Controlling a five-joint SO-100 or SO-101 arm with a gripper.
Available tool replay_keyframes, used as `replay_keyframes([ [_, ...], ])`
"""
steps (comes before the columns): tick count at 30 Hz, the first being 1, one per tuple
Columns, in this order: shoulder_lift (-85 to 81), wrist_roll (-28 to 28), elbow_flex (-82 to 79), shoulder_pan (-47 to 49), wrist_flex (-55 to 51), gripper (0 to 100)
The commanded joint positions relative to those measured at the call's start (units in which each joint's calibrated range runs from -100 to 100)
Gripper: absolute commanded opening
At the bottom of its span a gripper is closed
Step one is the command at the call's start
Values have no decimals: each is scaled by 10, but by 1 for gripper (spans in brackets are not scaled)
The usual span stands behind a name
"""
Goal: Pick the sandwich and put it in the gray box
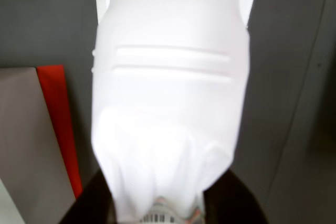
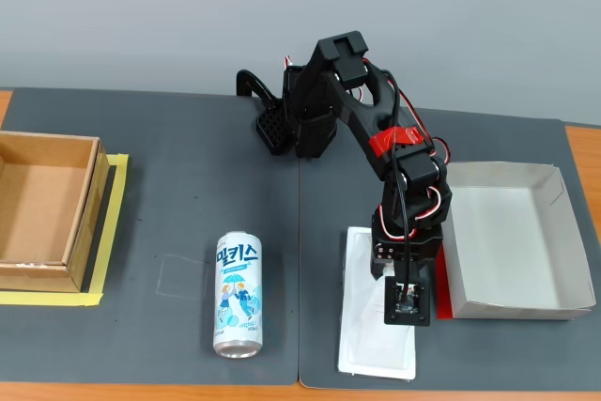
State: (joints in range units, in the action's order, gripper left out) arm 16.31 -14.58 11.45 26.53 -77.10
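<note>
The sandwich, a white plastic wedge package on a flat rim, lies on the dark mat just left of the gray box. It fills the wrist view, with its label at the bottom edge. My gripper is down on the package's right part. In the wrist view the gripper has a dark jaw on each side of the wedge, and the plastic is creased between them. The box's outer wall and red strip show at the left there.
A white-and-blue drink can lies on the mat left of the sandwich. A brown cardboard box edged with yellow tape stands at the far left. The arm's base is at the back middle.
</note>
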Motion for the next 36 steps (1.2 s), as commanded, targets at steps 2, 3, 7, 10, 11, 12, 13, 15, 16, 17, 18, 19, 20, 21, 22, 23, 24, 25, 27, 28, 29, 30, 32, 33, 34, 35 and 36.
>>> replay_keyframes([
  [2, -2, -1, 13, 4, 3, 2],
  [3, -2, -1, 13, 3, 1, 2],
  [7, -13, 3, 13, 3, -3, 2],
  [10, -41, 8, 14, 6, -19, 2],
  [11, -53, 8, 14, 6, -28, 2],
  [12, -63, 8, 14, 6, -39, 2],
  [13, -73, 8, 14, 6, -47, 2],
  [15, -91, 8, 14, 6, -64, 2],
  [16, -99, 8, 13, 6, -72, 2],
  [17, -107, 8, 13, 6, -77, 2],
  [18, -117, 8, 13, 5, -82, 2],
  [19, -128, 8, 13, 4, -88, 2],
  [20, -141, 8, 14, 3, -94, 2],
  [21, -153, 8, 14, 3, -100, 2],
  [22, -165, 8, 14, 2, -105, 2],
  [23, -178, 7, 15, 2, -111, 2],
  [24, -189, 7, 17, 2, -117, 2],
  [25, -199, 7, 18, 2, -123, 2],
  [27, -217, 6, 23, 1, -136, 2],
  [28, -225, 5, 23, 1, -142, 2],
  [29, -232, 4, 23, 1, -148, 2],
  [30, -241, 4, 23, 3, -154, 2],
  [32, -259, 2, 23, 7, -164, 2],
  [33, -269, -3, 23, 9, -167, 2],
  [34, -279, -12, 23, 13, -173, 2],
  [35, -288, -20, 23, 19, -175, 2],
  [36, -300, -25, 23, 25, -176, 2],
])
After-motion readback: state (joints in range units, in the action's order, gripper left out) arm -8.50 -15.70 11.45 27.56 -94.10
